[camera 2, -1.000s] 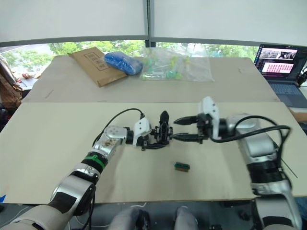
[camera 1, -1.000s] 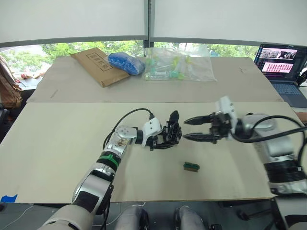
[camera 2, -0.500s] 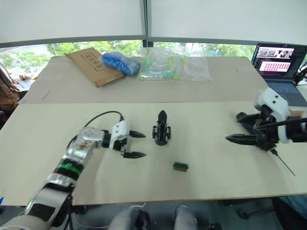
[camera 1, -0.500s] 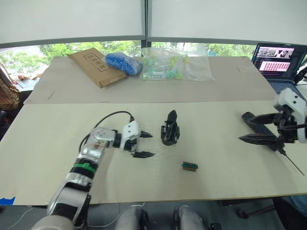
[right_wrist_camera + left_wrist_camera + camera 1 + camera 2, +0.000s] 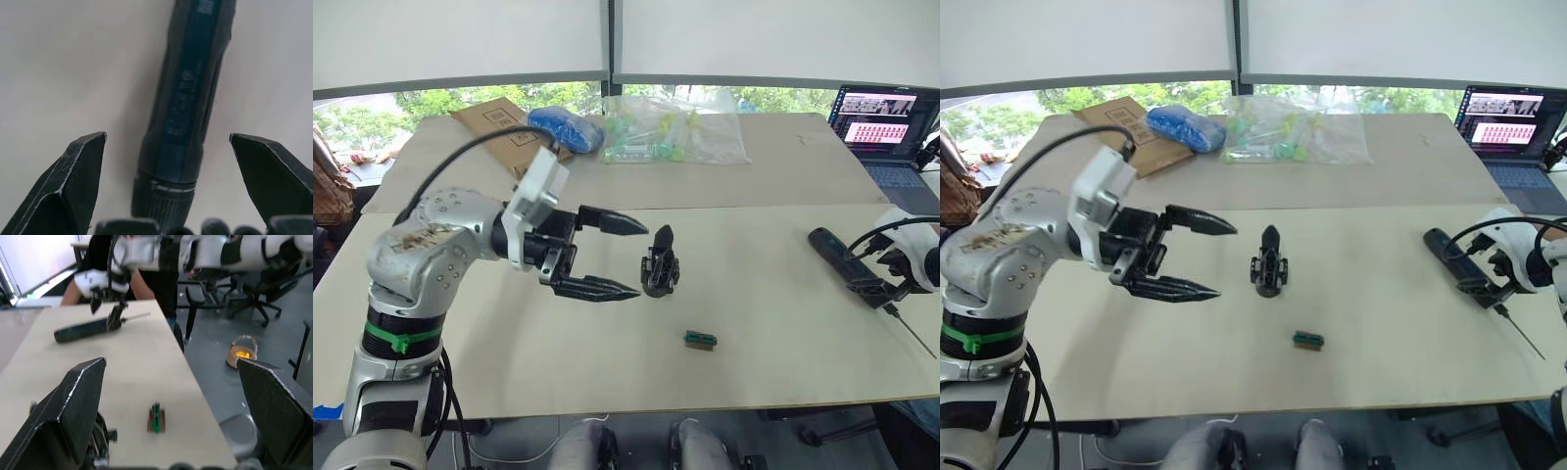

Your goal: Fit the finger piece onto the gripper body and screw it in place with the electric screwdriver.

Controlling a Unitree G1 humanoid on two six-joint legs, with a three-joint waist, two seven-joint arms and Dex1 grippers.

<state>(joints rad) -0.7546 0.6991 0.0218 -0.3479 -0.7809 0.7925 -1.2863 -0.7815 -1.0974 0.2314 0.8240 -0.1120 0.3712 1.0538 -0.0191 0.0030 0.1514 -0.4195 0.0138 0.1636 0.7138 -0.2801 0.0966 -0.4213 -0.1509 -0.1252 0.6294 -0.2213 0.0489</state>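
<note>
The left gripper [image 5: 612,257], near the table surface half a second ago, is now raised above the pale table [image 5: 460,352] left of the squat black gripper body with its upright pointed finger [image 5: 660,264], fingers spread wide, holding nothing. The body stands unmoved at mid-table. The right gripper [image 5: 108,309] has dropped over the long bluish-black electric screwdriver [image 5: 1459,265] lying at the table's right edge; its fingers [image 5: 73,186] straddle the casing, open, not clamped. A small green block [image 5: 702,340] lies nearer the front edge.
</note>
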